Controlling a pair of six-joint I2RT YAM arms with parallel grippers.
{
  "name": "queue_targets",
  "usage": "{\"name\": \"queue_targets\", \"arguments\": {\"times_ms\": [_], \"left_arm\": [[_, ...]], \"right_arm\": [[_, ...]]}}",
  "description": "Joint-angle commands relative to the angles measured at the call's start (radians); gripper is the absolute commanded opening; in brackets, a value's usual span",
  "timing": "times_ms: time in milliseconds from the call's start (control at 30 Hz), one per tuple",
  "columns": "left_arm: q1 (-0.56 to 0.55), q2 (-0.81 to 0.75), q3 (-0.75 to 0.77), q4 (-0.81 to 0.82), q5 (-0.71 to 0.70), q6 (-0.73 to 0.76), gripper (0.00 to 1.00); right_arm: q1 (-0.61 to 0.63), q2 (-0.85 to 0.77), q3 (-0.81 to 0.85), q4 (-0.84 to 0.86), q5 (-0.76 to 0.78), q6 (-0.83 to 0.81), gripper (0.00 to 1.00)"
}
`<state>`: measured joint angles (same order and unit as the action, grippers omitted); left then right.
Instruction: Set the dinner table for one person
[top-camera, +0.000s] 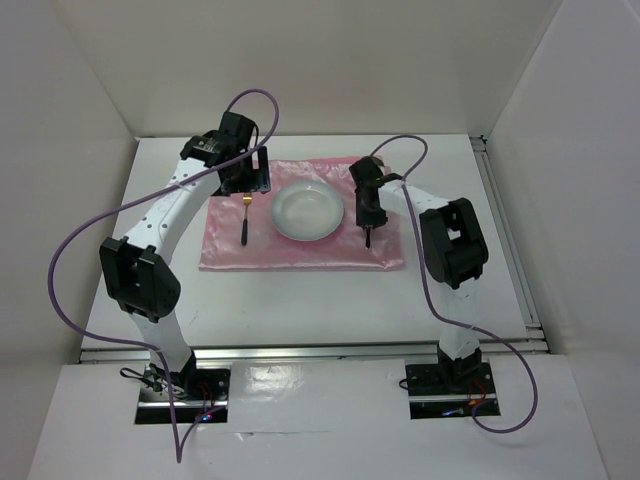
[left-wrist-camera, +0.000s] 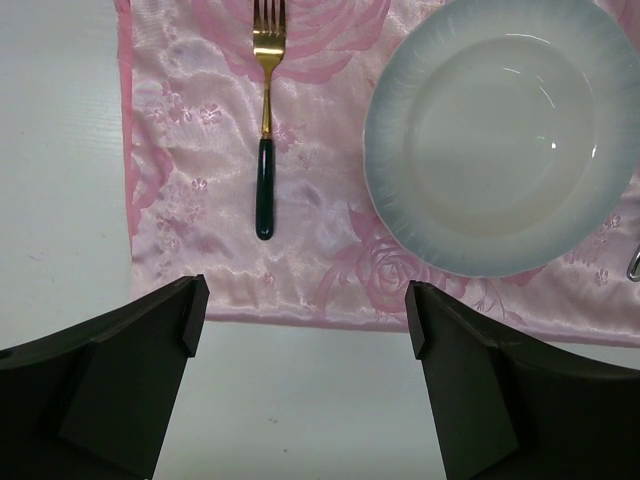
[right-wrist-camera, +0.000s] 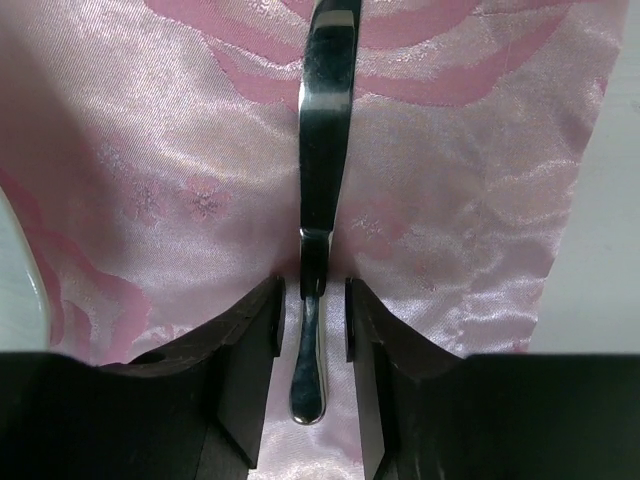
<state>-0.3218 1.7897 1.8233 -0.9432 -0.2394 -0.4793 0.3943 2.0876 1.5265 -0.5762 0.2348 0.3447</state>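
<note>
**A:** White worktop (top-camera: 300, 310), walled on three sides, with a pink cloth (right-wrist-camera: 450, 200) spread on it. What is the right claw (right-wrist-camera: 312, 290) up to?

**B:** Its jaws are narrowly parted, low over the cloth. The knife (right-wrist-camera: 322, 150) handle lies between them with a sliver of gap on each side, so nothing looks pinched. The knife rests flat, its blade running straight ahead of the claw.

**A:** So the step is letting go?

**B:** That is my reading. It would go best by widening a touch more, then rising straight up. That way neither finger nudges the handle askew or drags the cloth.

**A:** And room to move?

**B:** It is tight to that claw's left, where the plate (top-camera: 308, 212) rim sits near. To its right the cloth's edge is close, with bare worktop beyond, so that is the safer side to leave by.

**A:** The other arm?

**B:** The left claw (left-wrist-camera: 305, 290) gapes wide and holds nothing. It is over the far left part of the cloth. Near it lie the fork (left-wrist-camera: 266, 130) and, to the fork's right, the plate, the two apart. The walls stand well away.
</note>
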Motion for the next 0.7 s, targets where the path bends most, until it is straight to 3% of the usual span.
{"name": "queue_targets", "arguments": {"times_ms": [0,100,200,367,433,533,667], "left_arm": [[-0.003,0.004,0.031,-0.005,-0.015,-0.019,1.0],[-0.013,0.004,0.044,-0.023,-0.015,-0.019,1.0],[-0.013,-0.021,0.044,-0.023,-0.024,-0.019,1.0],[-0.013,-0.041,0.076,-0.034,-0.034,-0.01,1.0],[-0.013,-0.041,0.096,-0.049,-0.034,-0.01,1.0],[-0.013,-0.075,0.106,-0.048,-0.014,0.037,1.0],[-0.002,-0.096,0.126,-0.075,0.008,0.062,1.0]], "right_arm": [[-0.009,-0.035,0.011,0.045,0.031,0.005,0.42],[-0.009,-0.079,0.011,0.045,0.031,0.014,0.44],[-0.009,-0.121,0.03,0.027,0.031,0.034,0.52],[-0.029,-0.254,0.04,0.025,0.035,0.076,0.54],[-0.04,-0.314,0.052,0.01,0.035,0.088,0.79],[-0.087,-0.366,0.09,-0.077,0.092,0.15,1.0],[-0.292,-0.438,0.078,-0.163,0.081,0.207,1.0]]}}
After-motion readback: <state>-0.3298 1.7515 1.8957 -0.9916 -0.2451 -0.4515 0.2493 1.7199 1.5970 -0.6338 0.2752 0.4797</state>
